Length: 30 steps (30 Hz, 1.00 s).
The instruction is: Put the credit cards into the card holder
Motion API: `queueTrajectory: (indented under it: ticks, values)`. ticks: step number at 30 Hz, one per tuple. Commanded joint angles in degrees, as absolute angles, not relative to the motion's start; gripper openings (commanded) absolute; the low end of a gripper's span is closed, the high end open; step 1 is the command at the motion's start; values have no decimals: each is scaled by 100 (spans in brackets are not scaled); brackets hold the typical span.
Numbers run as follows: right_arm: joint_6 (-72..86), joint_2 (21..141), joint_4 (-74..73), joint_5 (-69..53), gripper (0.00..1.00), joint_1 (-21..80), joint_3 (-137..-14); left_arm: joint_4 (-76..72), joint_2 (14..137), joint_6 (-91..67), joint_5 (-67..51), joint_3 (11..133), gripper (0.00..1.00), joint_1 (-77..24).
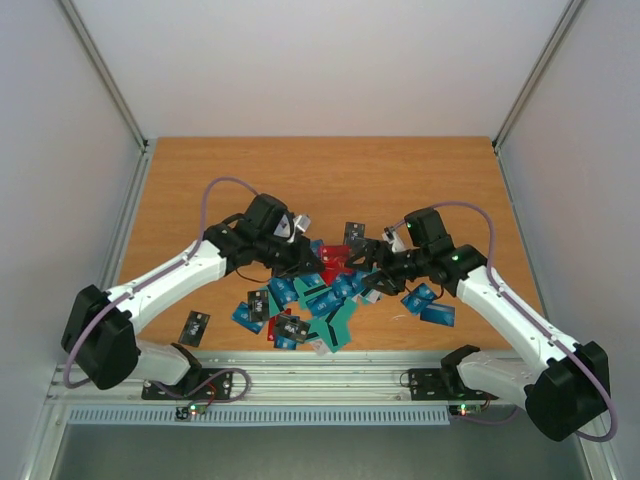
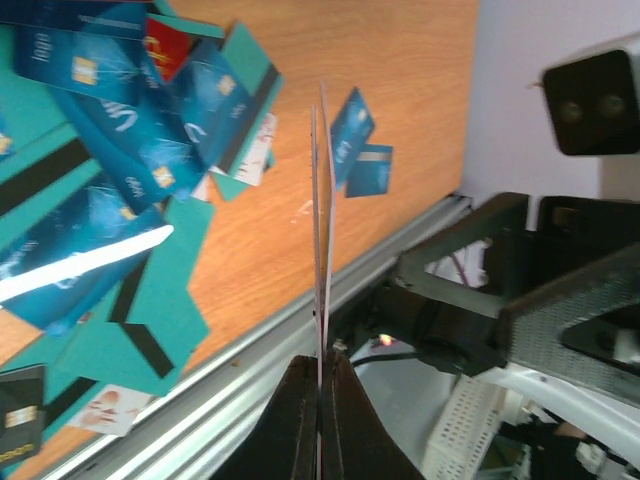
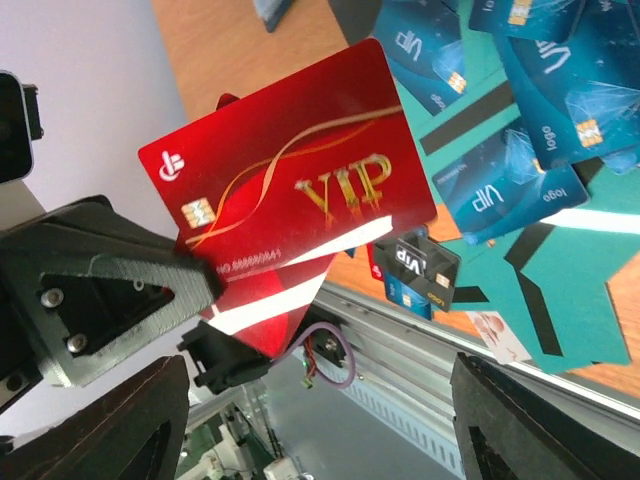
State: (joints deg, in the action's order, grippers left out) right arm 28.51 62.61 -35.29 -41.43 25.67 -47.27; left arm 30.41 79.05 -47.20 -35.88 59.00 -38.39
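Pinching a glossy red VIP card (image 3: 290,210) by its edge, the left hand (image 2: 320,372) is clamped on it; the right hand (image 3: 320,400) gapes, fingers apart. Flat blue, teal and black credit cards (image 1: 310,300) overlap on the wood-grain bench (image 1: 300,170) toward 6 o'clock.

Glossy, smooth plastic credit cards (image 3: 290,190) lie on a matt wood-grain table (image 1: 300,170).

wooden table (image 1: 320,170), aluminium rail (image 1: 330,386), white walls (image 1: 320,60)
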Motion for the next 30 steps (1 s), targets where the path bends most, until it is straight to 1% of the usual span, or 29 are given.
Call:
queueTrajectory:
  ticks: [1, 9, 12, 15, 19, 24, 26, 30]
  values:
    - [3198, 6249, -2838, -4349, 73, 2566, -4577, 2181, 7755, -5284, -4344, 5871, 0, -3867]
    - [3103, 6488, -2998, -4105, 72, 2561, -4597, 2239, 7717, -5432, -4690, 6034, 0, -3867]
    - [3091, 6526, -2931, -4123, 69, 2566, -4635, 2443, 7708, -5345, -4730, 6116, 0, -3859]
    - [3094, 6551, -2952, -4080, 60, 2565, -4666, 2552, 7764, -5233, -4840, 6135, 0, -3864]
    - [3022, 6666, -3160, -4008, 42, 2566, -4824, 2677, 7778, -5162, -4923, 6124, 0, -3866]
    - [2957, 6753, -3396, -3929, 24, 2566, -4961, 3162, 7822, -4858, -4923, 6137, 0, -3866]
    - [2978, 6765, -3418, -3929, 18, 2566, -4937, 3360, 7827, -4740, -4859, 6112, 0, -3860]
    - [2960, 6744, -3521, -3874, 12, 2553, -4868, 3683, 7805, -4534, -4641, 6047, 0, -3862]
